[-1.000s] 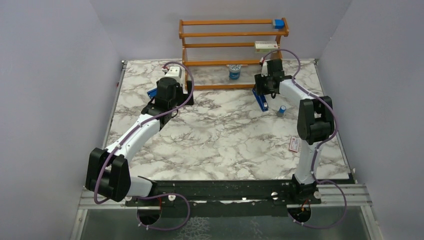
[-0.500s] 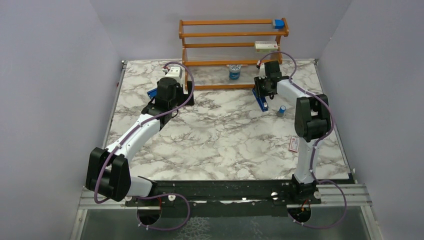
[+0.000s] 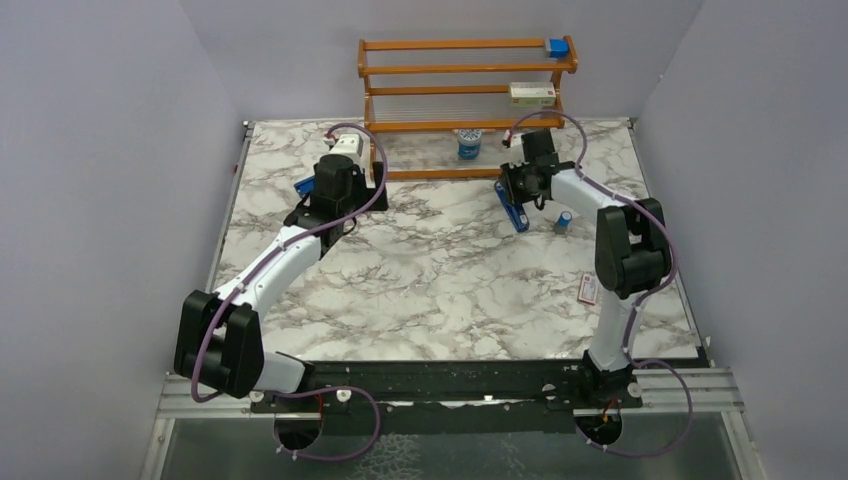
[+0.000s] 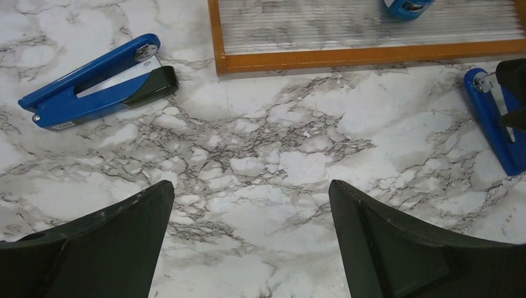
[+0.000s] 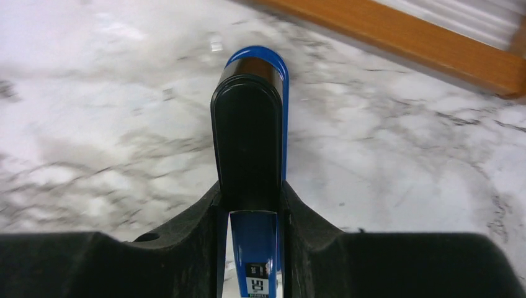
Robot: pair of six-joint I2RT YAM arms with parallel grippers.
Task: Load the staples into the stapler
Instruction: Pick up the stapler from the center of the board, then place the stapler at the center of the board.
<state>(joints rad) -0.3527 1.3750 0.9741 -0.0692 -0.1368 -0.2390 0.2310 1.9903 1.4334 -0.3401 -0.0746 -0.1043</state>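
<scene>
Two claws are out over my counter [image 3: 440,280]. The left claw [image 4: 248,189] hangs spread wide with nothing in it, and the left stapler [image 4: 93,81] lies on the marble just beyond it, off to its left. Farther right, I have the right claw [image 5: 251,189] pinching the right stapler [image 5: 248,118] by its sides, close in front of the wooden rack [image 3: 465,68].

Wooden rack [image 3: 455,44], top centre: blue block [image 3: 557,47] on top shelf, pale box [image 3: 531,94] below. Blue cylinder [image 3: 565,221] and pink-and-white box [image 3: 588,289], right of centre.
</scene>
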